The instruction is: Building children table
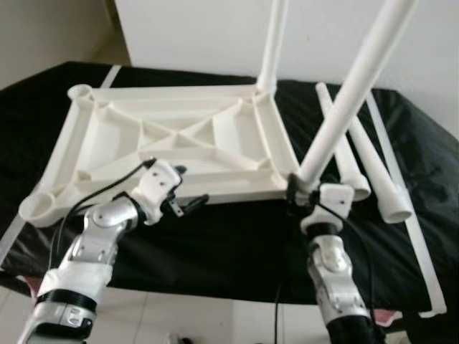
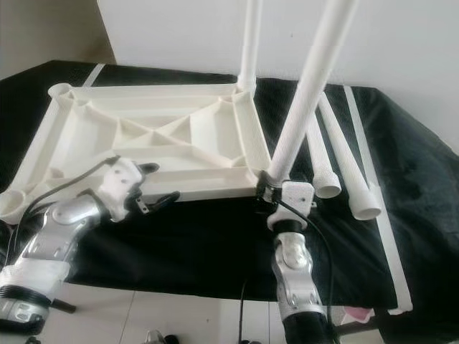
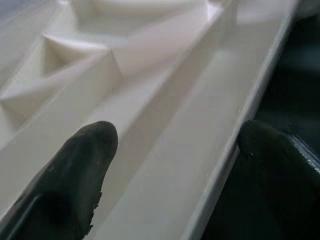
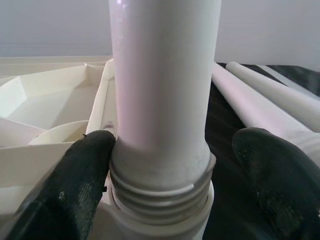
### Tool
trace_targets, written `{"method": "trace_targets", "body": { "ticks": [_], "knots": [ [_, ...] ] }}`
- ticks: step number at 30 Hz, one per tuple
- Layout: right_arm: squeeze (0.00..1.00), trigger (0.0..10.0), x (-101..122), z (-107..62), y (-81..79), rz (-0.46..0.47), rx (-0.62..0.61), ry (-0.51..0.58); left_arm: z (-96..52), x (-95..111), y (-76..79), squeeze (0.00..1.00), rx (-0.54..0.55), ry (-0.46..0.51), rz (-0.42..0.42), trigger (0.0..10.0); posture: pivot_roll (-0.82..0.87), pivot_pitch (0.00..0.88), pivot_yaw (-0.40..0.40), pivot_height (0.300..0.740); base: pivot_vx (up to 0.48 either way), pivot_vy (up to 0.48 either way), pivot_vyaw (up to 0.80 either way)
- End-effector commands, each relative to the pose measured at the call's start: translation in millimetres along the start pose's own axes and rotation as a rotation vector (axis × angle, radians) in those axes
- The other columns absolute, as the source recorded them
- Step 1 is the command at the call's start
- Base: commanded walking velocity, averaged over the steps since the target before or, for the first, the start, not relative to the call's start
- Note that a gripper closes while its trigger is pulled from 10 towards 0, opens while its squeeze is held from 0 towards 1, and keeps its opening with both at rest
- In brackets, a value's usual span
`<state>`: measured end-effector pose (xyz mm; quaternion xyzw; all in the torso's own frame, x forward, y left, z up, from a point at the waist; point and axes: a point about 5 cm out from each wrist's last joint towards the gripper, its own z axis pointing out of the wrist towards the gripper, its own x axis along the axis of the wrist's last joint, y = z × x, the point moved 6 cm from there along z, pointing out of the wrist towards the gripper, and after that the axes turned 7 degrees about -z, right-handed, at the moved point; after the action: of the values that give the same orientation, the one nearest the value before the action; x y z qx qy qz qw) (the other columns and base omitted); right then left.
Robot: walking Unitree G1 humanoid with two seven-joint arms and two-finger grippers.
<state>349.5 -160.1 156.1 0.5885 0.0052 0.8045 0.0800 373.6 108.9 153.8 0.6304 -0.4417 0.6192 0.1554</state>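
The right gripper (image 1: 300, 188) is open around a white leg (image 1: 351, 89) at the tabletop's (image 1: 172, 140) near-right corner — leaning up and rightward; the left gripper (image 1: 188, 203) is straddling its near edge, fingers apart

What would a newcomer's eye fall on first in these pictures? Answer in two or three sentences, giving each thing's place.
First, the white table top lying upside down on the black cloth, ribs showing, with one leg upright at its far right corner. Next, a second leg leaning up from the near right corner, the right pincer around its threaded base. The left pincer straddles the near edge, and two spare legs lie to the right.
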Motion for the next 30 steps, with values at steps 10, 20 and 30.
{"method": "trace_targets", "body": {
  "ticks": [10,20,30],
  "knots": [
    [0.0,10.0,18,2.1,-3.2,0.006,0.11,0.066,6.1,16,-18.9,0.0,0.024,0.074,-0.062,10.0,-0.09,0.14,0.021,0.74,0.0,0.0,0.0],
    [0.0,10.0,28,-13.1,-26.2,0.072,0.245,0.067,7.1,14,-9.2,0.0,-0.058,0.064,-0.051,10.0,-0.09,0.154,0.015,0.74,0.0,0.0,0.0],
    [0.0,10.0,28,-22.8,-20.9,0.089,0.268,0.044,13.6,5,9.6,0.0,-0.167,0.009,-0.028,10.0,-0.11,0.152,0.018,0.74,0.0,0.0,0.0]
  ]
}}
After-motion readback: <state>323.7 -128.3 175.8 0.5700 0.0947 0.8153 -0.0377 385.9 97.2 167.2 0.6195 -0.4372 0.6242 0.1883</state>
